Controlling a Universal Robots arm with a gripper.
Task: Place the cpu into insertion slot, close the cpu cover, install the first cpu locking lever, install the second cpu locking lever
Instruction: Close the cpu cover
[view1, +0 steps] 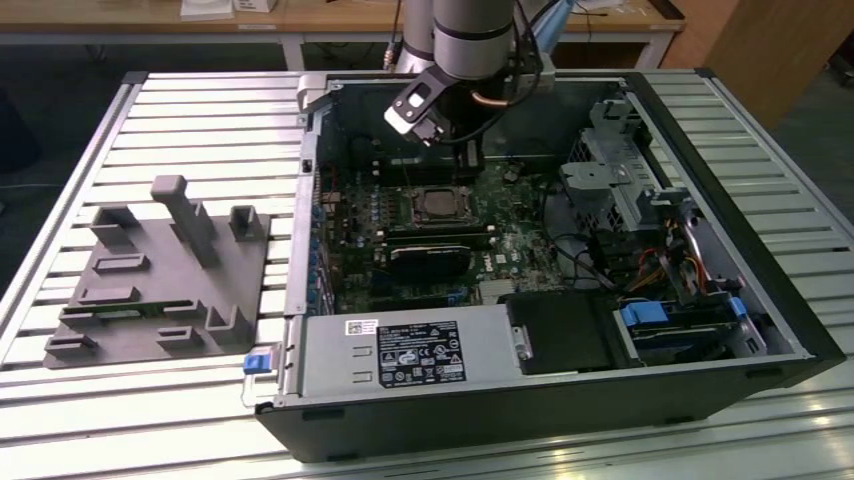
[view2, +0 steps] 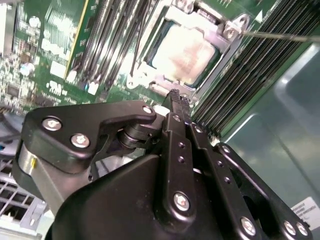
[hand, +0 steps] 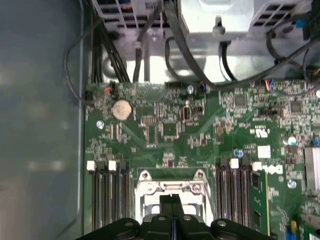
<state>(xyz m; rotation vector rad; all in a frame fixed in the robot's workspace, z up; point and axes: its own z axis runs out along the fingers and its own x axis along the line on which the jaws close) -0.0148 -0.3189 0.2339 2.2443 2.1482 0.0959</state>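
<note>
Resting on a slatted table (view1: 187, 120), the case (view1: 534, 420) had its side panel off. Its power supply (view1: 400, 355) sat nearest in the exterior view, with a grey fixture (view1: 160, 270) on the table at the exterior view's left. Beyond the supply a black card (view1: 430, 262) lay across the green board (view1: 521, 250), and just past it was the slot (view1: 438, 205), too small there to read. Farther on, the gripper (view1: 470, 165) hung over the board, its fingertips lost against the dark far wall.

In the second wrist view the fingers (view2: 175, 132) stood nearest, pressed together with nothing between them. Their tips ended just beside the slot's rim, and whether they touched it could not be told. Beyond them the cpu (view2: 187, 52) lay seated in the slot, its pale face showing through the window of the cover (view2: 215, 20), which lay flat around it. A thin silvery rod (view2: 280, 36) stuck out from the cover's corner over the memory slots (view2: 250, 75); whether it was latched was unclear. In the first wrist view the closed fingers hid the near half of the cover and what lay in its window. A coin cell (hand: 120, 109) and cables (hand: 175, 45) lay farther along.
</note>
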